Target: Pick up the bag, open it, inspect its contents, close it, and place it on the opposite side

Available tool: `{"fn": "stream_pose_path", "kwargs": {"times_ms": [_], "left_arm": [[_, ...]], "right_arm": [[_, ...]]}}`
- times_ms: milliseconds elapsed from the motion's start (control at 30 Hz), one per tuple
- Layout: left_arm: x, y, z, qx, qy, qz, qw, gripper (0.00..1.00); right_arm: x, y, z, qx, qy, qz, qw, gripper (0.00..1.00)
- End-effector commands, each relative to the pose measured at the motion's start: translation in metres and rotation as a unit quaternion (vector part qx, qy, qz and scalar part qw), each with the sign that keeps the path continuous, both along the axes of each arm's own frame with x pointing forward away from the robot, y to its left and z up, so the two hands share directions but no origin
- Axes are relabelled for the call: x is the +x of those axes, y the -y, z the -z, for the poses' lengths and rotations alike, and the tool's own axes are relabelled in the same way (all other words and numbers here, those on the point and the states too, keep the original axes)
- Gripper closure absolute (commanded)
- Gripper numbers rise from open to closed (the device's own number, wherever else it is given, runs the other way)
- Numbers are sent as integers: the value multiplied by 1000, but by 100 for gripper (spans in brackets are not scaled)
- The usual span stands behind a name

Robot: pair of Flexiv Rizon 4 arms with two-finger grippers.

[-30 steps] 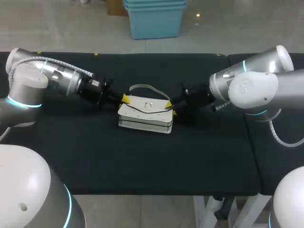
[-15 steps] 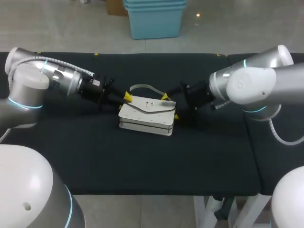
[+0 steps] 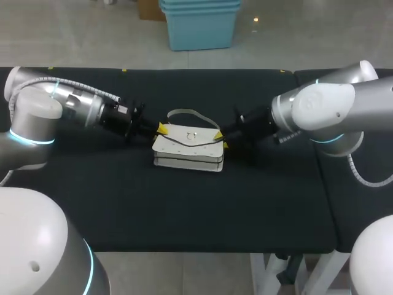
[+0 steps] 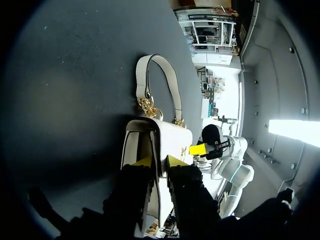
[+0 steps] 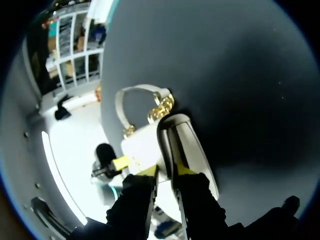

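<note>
A white leather handbag (image 3: 188,146) with a fold-over flap lies flat near the middle of the dark counter (image 3: 184,209), flap up. Its looped white strap handle (image 3: 184,112) rests on the cloth at the handbag's far side. A small gold clasp (image 3: 192,136) sits on the flap. The head view shows both arms coming in low, one at each short end of the handbag. The left pincer (image 3: 161,128) is at the end nearest the left arm and the right pincer (image 3: 220,140) is at the opposite end. From above, only the yellow tips show against the white leather, and the grip itself is hard to read. The wrist views settle it. In the left wrist view the left pincer (image 4: 158,161) is clamped on the handbag's end, one yellow tip on each side of the thin white edge and both touching it. This view also shows the gold chain links (image 4: 146,106) joining the handle to the handbag, and a yellow tip of the right pincer (image 4: 198,149) past the handbag's far end. In the right wrist view the right pincer (image 5: 165,170) likewise pinches the white edge of its own end between both tips. The chain links (image 5: 161,107) lie just ahead, and the left pincer's yellow tip (image 5: 120,162) is visible beyond the handbag.
</note>
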State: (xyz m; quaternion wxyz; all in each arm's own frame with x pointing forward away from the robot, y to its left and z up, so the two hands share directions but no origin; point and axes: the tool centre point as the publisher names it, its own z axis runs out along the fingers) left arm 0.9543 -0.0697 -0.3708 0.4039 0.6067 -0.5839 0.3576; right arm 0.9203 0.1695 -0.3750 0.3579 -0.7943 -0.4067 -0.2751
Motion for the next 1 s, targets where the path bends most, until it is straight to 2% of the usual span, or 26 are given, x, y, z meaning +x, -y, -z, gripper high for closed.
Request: {"fn": "stream_pose_path", "kwargs": {"times_ms": [33, 67, 100, 333, 600, 700, 767, 800, 900, 967, 1000], "left_arm": [[-4, 6, -4, 3, 8, 7, 1000, 25], [-6, 6, -6, 2, 10, 7, 1000, 4], [-7, 6, -9, 2, 13, 7, 1000, 0], [-18, 2, -26, 1, 35, 11, 999, 0], [-33, -3, -32, -7, 42, 19, 999, 0], [-37, -2, -34, -12, 43, 27, 999, 19], [-39, -1, -34, -11, 43, 27, 999, 46], [-39, -1, -34, -13, 41, 33, 999, 52], [-41, 2, -34, -7, 34, 42, 999, 54], [-41, 4, -32, 1, 30, 42, 999, 55], [-41, 5, -31, 3, 27, 42, 999, 60]], "right_arm": [[0, -2, -2, -2, 0, 3, 1000, 45], [0, 0, -4, -1, 0, 4, 1000, 0], [0, 1, -5, -1, 1, 4, 1000, 0], [-1, 17, -13, -36, 11, -1, 999, 0], [-7, 42, -27, -38, 81, -29, 996, 0], [-9, 50, -32, -34, 116, -52, 991, 0], [-9, 55, -36, -44, 134, -58, 988, 0], [-8, 58, -38, -41, 140, -77, 986, 0], [-8, 67, -44, -61, 160, -95, 981, 0], [-7, 70, -45, -70, 159, -116, 978, 0], [-6, 74, -46, -83, 163, -125, 975, 0]]}}
